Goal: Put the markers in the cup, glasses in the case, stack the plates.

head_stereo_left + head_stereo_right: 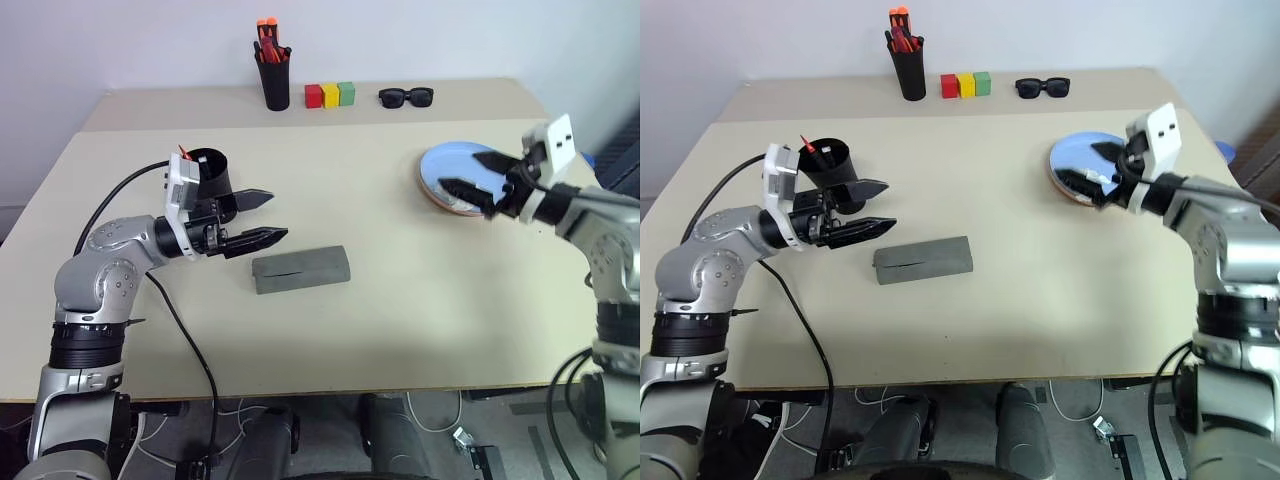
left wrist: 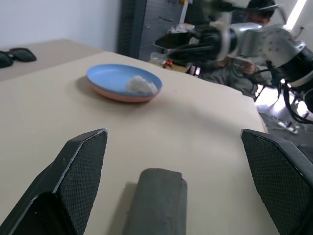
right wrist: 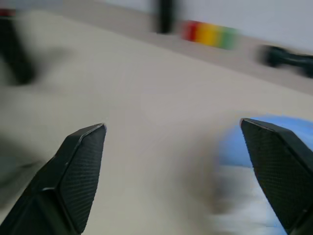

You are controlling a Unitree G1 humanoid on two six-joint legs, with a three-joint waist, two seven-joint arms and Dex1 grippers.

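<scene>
The closed grey case (image 1: 300,270) lies lengthwise left-to-right; both left gripper (image 1: 262,219) and right gripper (image 1: 470,176) hover spread wide, empty.

We saw a matt, smooth beige bench (image 1: 400,330). The grey case (image 1: 300,270) looked matt and faintly grainy, like moulded hard plastic or a felted shell; we could not tell which. The light blue plate (image 2: 117,81) had a glossy face with a crumpled white thing lying on it, over a salmon pink plate (image 2: 122,97) with a duller rim. The cup (image 1: 212,172) was matt black. The left gripper (image 1: 262,218) had black fingers (image 2: 80,169) with finely cross-hatched, rough pads. The arm shells looked like brushed silver metal.
</scene>
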